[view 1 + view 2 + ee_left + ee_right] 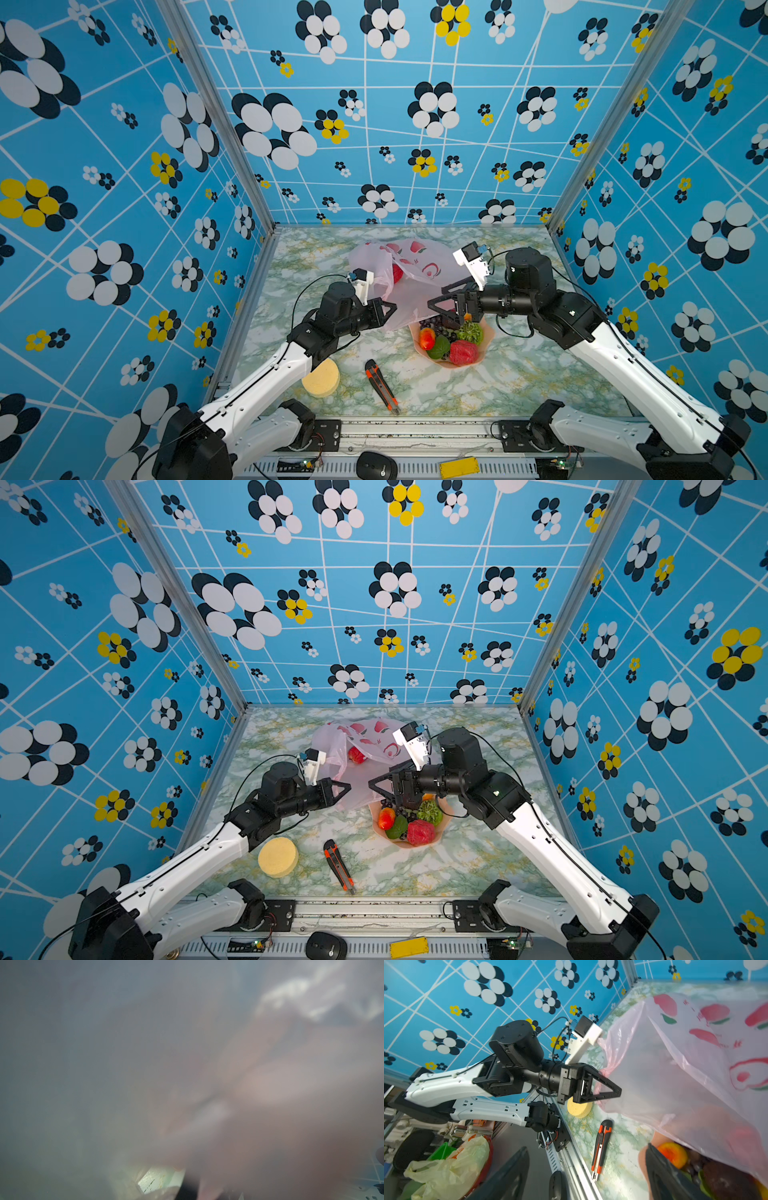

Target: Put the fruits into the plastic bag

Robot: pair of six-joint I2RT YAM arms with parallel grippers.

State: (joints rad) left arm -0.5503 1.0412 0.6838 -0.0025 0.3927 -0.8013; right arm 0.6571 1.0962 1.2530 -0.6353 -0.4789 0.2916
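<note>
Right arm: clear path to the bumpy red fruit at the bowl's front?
Probably yes. The red fruit lies uncovered in the bowl; the right gripper hovers close by, jaws open. The bag covers only the far rim.

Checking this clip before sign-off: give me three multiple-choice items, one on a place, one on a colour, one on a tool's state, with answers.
1. The utility knife lies: A. between the sponge and the bowl; B. in the bowl; C. on the sponge.
2. The sponge is: A. blue; B. red; C. pale yellow.
3. The left tool is: A. open above the bowl; B. shut on the plastic bag; C. shut on the knife.
Answers: A, it lies flat between them in both top views; C, the disc is pale yellow; B, its jaws are closed, pinching bag film.
</note>
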